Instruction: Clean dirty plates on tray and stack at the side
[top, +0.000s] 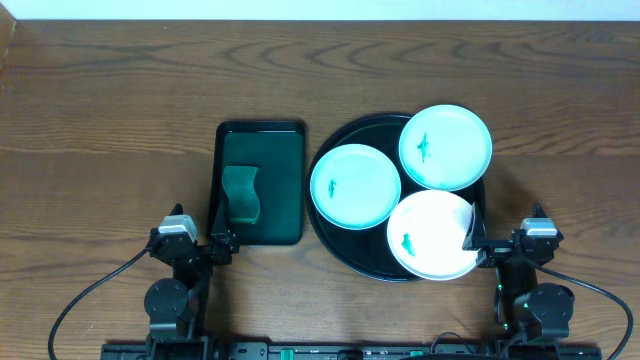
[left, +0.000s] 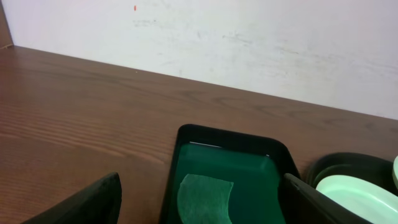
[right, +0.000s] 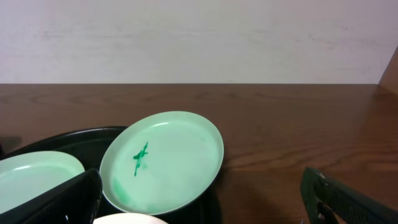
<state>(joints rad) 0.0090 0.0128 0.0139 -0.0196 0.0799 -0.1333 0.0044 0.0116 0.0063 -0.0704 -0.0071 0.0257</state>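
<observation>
Left gripper (left: 202, 180), right gripper (right: 202, 177) spread wide, empty, three smeared plates (top: 355, 185) on black tray (top: 345, 247), sponge (top: 241, 193) in green tray (top: 285, 160)

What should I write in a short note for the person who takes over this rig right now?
Left gripper: open, empty, near the green tray with the sponge.
Right gripper: open, empty, by the black tray.
All three plates lie on the black tray, each with a green smear.
Done: nothing.
Left: wipe every plate, stack them beside the tray.
</observation>
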